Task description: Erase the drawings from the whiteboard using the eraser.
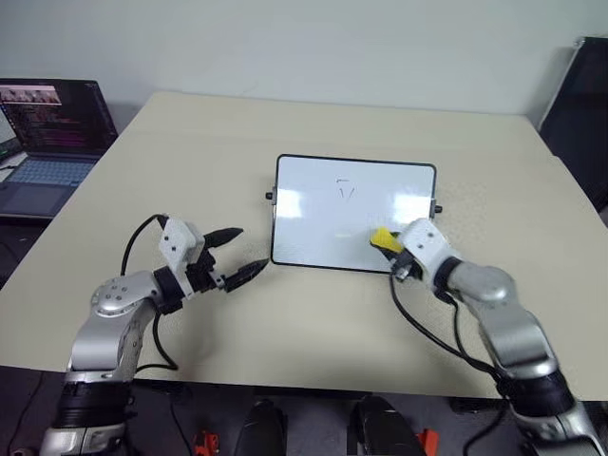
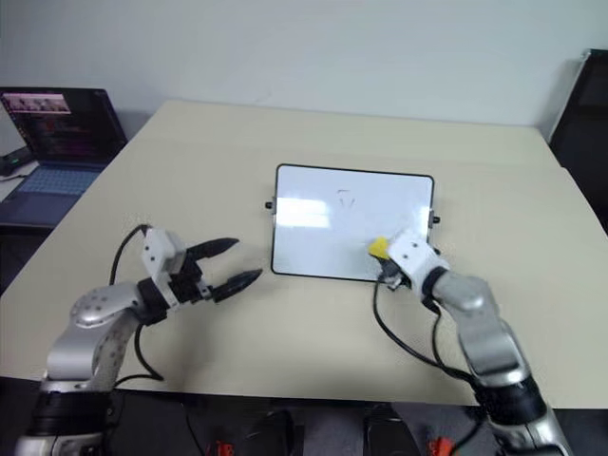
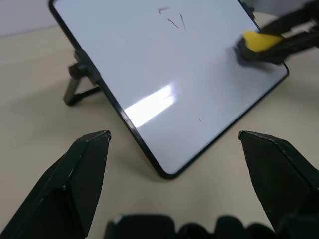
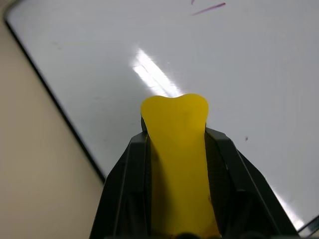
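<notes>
Office or lab room: plain beige table point(image 1: 313, 114) against bare pale wall point(image 1: 313, 43); open laptop point(image 1: 49, 133) on far-left desk, screen showing code.

Left gripper point(image 1: 236, 255) spread wide — right gripper point(image 1: 388, 243) clamped tight.

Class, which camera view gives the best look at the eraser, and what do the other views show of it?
The right wrist view: the eraser is large and central, clamped in the right tool over the whiteboard. The left wrist view shows it small, side on, with its dark underside against the board. Both eye views show a small yellow patch at the board's lower right.
</notes>
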{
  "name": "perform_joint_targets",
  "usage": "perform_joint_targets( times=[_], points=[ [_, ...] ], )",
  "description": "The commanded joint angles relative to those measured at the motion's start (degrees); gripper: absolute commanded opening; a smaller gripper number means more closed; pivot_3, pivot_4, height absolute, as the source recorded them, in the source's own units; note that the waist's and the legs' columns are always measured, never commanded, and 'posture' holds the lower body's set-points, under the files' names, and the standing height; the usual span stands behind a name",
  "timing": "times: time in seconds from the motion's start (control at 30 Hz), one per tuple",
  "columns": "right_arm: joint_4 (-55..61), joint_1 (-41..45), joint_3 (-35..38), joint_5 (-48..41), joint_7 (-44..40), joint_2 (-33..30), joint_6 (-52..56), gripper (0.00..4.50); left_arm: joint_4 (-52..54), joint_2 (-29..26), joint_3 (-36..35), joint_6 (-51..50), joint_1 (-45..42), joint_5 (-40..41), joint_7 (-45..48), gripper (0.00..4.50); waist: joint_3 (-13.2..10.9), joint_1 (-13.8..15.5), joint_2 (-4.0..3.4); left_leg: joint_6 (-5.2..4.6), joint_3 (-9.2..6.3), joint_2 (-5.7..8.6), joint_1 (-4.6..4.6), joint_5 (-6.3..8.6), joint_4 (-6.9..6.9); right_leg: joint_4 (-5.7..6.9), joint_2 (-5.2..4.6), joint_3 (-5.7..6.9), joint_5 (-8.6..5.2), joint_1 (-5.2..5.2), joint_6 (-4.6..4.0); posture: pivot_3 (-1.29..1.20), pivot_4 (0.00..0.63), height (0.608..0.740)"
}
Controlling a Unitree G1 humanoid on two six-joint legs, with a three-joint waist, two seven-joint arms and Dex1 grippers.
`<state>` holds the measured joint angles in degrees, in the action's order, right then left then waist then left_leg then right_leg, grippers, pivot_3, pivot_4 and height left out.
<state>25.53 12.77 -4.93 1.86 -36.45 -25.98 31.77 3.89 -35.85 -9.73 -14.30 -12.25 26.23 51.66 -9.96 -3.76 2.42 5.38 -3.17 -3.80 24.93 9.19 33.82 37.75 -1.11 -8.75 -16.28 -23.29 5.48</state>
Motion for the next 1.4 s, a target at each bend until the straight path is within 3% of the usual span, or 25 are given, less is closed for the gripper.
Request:
perform_joint_targets(
  times=[0.03,0.33,0.63,0.8,1.1,1.23,1.4],
  points=[
    [6.73,-2.56,4.22,-6.58,-1.38,0.78,-2.35,1.12,2.71,-0.52,-2.37,-1.56,-1.09,2.36,-0.81,4.5,-0.02,-0.29,-0.03,0.04,0.01,0.0,-0.01,0.03,0.0,0.0,0.0,-0.01,-0.01,0.0,0.01,0.0,0.15,0.74],
    [8.0,-6.87,4.46,-10.66,3.9,6.21,-6.79,1.12,8.02,-0.27,-2.18,-5.89,-1.31,3.81,-3.78,4.5,-0.03,-0.89,-0.02,0.07,-0.01,0.01,-0.03,0.04,0.1,0.01,-0.01,-0.01,-0.05,0.06,-0.03,0.0,0.15,0.74],
    [5.09,-4.42,1.82,-9.42,6.97,7.2,-9.31,1.12,10.52,0.58,-0.35,-9.87,-4.7,3.59,-6.76,4.5,-0.03,-0.9,-0.02,0.07,-0.01,0.01,-0.04,0.04,0.09,0.01,0.0,-0.01,-0.05,0.06,-0.03,0.0,0.15,0.74],
    [-4.35,5.68,-4.41,-0.24,11.61,6.87,-8.88,1.12,8.63,0.67,-0.02,-9.09,-5.62,2.59,-6.14,4.5,-0.03,-1.18,-0.03,0.06,-0.01,0.01,-0.09,0.03,0.1,0.06,0.01,-0.01,-0.03,0.06,-0.04,0.0,0.15,0.74],
    [-24.3,24.81,-8.01,6.83,17.49,11.31,-11.06,1.12,3.94,0.13,0.7,-5.14,-6.32,1.02,-2.75,4.5,-0.05,-0.96,-0.06,0.06,-0.03,0.01,-0.06,0.04,0.03,0.1,0.03,0.03,0.25,0.04,0.03,0.0,0.15,0.74],
    [-31.85,29.11,-9.68,9.02,18.04,12.19,-12.83,1.12,2.67,0.09,0.9,-3.33,-5.64,0.21,-1.33,4.5,-0.06,-1.0,-0.07,0.07,-0.04,0.01,-0.06,0.04,-0.03,0.1,0.03,0.05,0.25,0.03,0.03,0.0,0.15,0.74],
    [-35.84,29.09,-14.74,10.33,11.32,11.39,-10.88,1.12,1.93,0.27,0.82,-2.12,-5.37,-0.39,-0.75,4.5,-0.06,-1.09,-0.08,0.06,-0.05,0.0,-0.08,0.04,-0.02,0.17,0.03,0.05,0.26,0.03,0.04,0.0,0.15,0.74]
  ],
)
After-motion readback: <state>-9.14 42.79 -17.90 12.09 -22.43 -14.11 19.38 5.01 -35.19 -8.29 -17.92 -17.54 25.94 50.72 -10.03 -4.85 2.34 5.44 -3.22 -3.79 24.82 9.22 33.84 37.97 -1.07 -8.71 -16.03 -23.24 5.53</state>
